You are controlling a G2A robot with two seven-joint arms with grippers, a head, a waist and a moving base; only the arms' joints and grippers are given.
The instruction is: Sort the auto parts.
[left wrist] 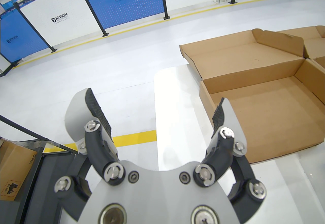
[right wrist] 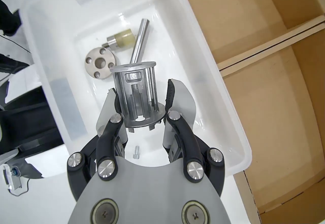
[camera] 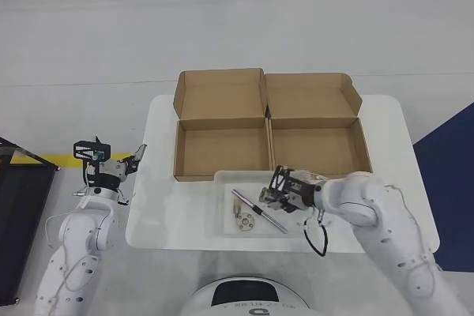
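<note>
At the table's point(camera: 167, 207) left edge, the left gripper point(left wrist: 155, 103) is held spread, nothing between its fingers. Farther right, over the white bin point(right wrist: 206, 67), a slotted metal cylinder point(right wrist: 133, 75) is clamped by the right gripper point(right wrist: 141, 86).

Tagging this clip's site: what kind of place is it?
Probably a factory or industrial test floor: blue and white partition panels, a yellow floor line, and metal parts in a clear bin beside open cardboard boxes.
</note>
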